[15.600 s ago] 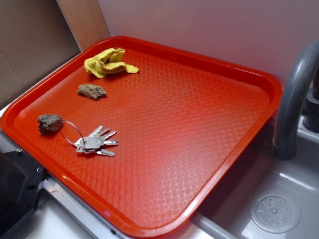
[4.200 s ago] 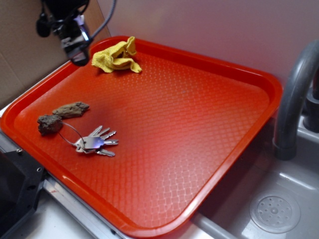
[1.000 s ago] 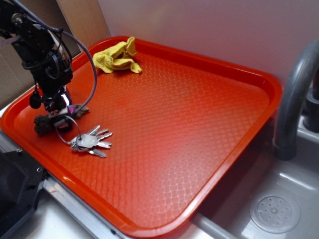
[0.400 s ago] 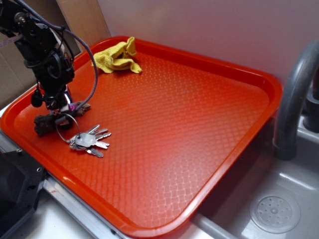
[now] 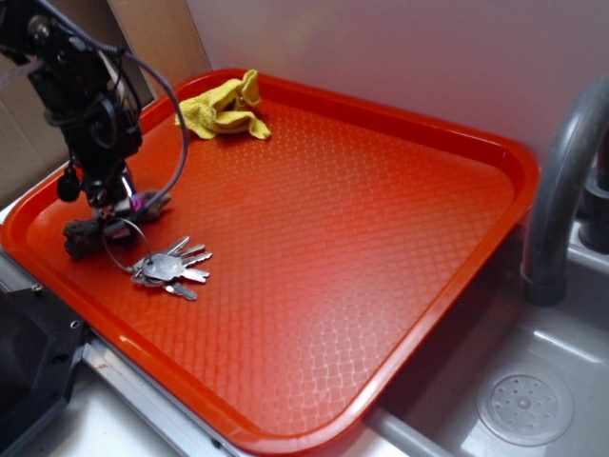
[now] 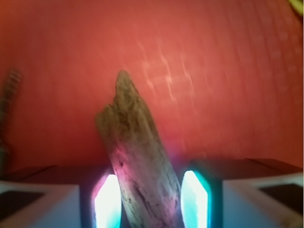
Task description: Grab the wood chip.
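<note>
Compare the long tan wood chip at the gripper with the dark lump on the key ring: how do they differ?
The elongated tan wood chip sits between the gripper pads; the dark grey-brown lump lies free beside it. The chip is slender, lighter and loose; the lump is rounder, darker and ringed to the silver keys. Both look rough, on the red tray.

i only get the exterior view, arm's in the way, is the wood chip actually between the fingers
Observer: Yes. In the wrist view the wood chip runs up between the two lit fingers, slanted rather than straight.
Operator: jaws closed on it yet
Observer: The right finger is pressed against the chip; the left side is too blurred to tell contact.
Operator: anything else caught in there
Observer: No. Between the fingers there is only the chip, with bare red tray beyond its tip. A dark shape sits at the far left edge, outside the gripper.
</note>
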Tool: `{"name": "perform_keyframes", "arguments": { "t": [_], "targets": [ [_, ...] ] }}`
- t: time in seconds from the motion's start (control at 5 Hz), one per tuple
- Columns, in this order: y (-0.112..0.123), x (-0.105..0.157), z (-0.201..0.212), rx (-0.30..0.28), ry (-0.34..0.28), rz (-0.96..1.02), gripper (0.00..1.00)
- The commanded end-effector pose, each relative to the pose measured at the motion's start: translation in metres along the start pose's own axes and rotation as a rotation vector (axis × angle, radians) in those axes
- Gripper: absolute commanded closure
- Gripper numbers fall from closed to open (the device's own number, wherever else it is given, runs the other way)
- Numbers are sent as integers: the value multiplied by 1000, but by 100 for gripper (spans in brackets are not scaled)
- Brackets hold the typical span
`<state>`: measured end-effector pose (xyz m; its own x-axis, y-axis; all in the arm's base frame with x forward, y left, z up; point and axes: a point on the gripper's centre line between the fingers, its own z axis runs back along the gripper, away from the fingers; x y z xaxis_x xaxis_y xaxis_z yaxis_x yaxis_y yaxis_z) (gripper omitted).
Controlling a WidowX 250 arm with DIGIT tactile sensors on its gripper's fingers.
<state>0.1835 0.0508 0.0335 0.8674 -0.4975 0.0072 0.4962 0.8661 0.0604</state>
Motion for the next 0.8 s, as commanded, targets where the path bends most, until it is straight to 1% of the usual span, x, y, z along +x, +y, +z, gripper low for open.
{"name": "perform_keyframes", "arguments": {
  "t": [0.0, 0.2, 0.4, 0.6],
  "targets": [
    [-19, 50, 59, 50, -51, -5, 100],
    [-34, 66, 83, 62, -70, -9, 100],
    [-40, 76, 103, 65, -88, 9, 100],
    [-36, 82, 112, 42, -103, 22, 100]
  ]
}}
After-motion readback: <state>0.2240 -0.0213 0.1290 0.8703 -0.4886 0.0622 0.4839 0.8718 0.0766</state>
